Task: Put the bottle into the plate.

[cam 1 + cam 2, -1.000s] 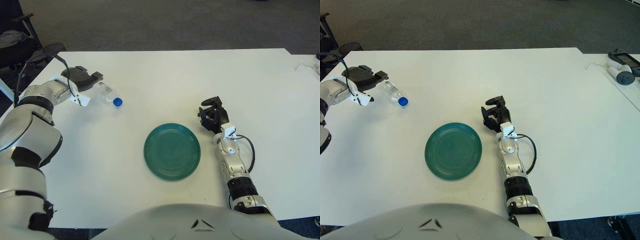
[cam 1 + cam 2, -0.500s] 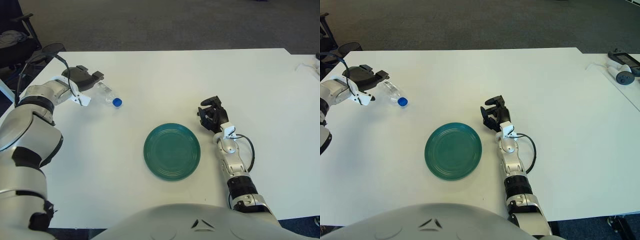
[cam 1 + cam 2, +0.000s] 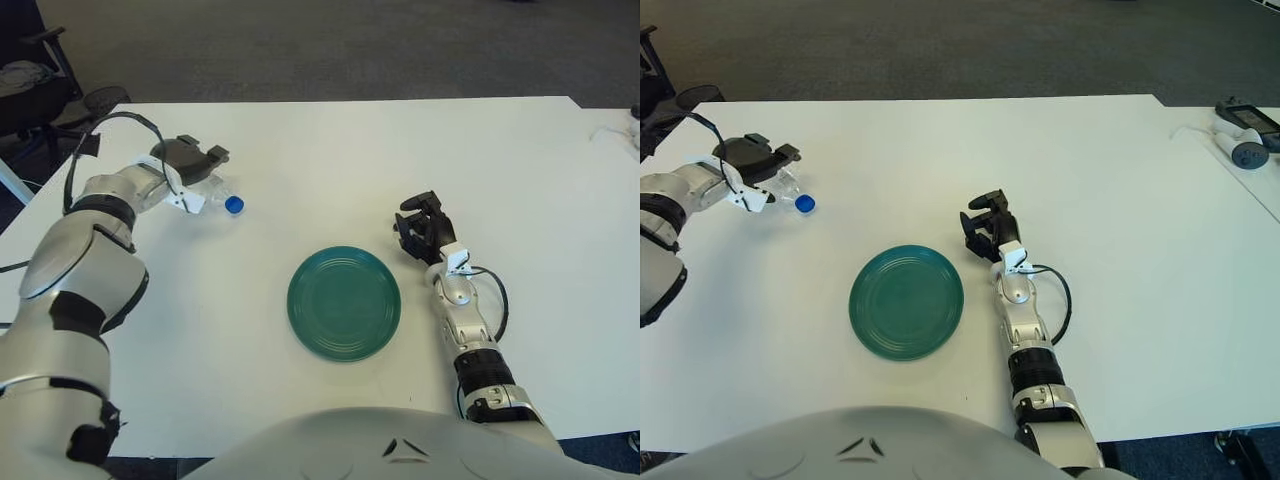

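Left hand (image 3: 188, 160) sits over the base end of the bottle (image 3: 222, 193), fingers spread above it, no grip visible. Bottle lies on its side on the table (image 3: 330, 160), blue cap toward the green plate (image 3: 344, 303); plate holds nothing. Right hand (image 3: 422, 228) shows just right of the plate, fingers curled on nothing.

Both head eyes look forward and down, sharing one white table (image 3: 330, 150).

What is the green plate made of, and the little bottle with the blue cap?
The plate looks like glazed ceramic or hard plastic: glossy teal with ringed ridges. I cannot tell which. The bottle looks like clear thin plastic, see-through with a blue cap. The left hand is over it; the right hand shows right of the plate.
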{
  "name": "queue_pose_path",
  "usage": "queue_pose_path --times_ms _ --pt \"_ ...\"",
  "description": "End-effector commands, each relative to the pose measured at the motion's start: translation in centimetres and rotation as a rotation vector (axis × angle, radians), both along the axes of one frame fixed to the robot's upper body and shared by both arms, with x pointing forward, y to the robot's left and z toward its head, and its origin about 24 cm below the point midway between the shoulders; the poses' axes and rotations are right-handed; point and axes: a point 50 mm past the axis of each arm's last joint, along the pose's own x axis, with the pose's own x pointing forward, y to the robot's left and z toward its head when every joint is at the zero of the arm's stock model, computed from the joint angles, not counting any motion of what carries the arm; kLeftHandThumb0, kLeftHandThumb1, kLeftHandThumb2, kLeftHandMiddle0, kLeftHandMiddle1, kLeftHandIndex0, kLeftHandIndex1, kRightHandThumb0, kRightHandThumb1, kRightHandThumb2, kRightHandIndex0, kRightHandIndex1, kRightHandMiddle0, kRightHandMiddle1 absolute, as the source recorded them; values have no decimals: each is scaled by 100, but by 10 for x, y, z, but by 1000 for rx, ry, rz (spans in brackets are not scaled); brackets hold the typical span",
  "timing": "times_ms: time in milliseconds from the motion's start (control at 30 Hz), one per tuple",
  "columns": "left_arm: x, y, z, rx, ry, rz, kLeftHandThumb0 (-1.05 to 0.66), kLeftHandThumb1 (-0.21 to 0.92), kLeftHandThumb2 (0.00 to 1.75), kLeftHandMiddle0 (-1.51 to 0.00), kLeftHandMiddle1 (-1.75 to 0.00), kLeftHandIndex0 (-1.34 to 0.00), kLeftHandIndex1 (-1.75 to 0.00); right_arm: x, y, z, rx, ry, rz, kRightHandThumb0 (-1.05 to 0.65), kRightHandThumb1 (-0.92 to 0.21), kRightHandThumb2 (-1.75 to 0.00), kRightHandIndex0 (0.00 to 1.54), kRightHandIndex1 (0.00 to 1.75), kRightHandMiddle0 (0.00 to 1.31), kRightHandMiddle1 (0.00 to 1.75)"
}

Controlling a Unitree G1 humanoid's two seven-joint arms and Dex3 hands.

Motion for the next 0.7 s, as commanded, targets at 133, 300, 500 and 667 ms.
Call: queue_pose_path --times_ms 133,300,500,667 --pt "-3 -8 -13 -30 22 -17 -70 72 52 -27 -60 0 -88 -20 -6 -36 -14 195 -21 -1 -82 -58 37 142 23 175" --pt "-4 -14 -21 -56 53 -13 -70 72 50 -28 -55 0 -86 -21 -5 -36 -13 189 -17 -1 -82 -57 37 141 24 175" --pt "-5 -21 -28 -66 82 -29 -69 72 49 -30 -55 0 -87 -22 -4 -36 -5 183 -11 -1 -80 -61 39 143 23 175" --pt "-9 -23 -39 -124 100 7 -67 69 49 -31 -55 0 -87 -24 -3 -37 -1 180 -11 -1 -77 -65 41 144 22 175"
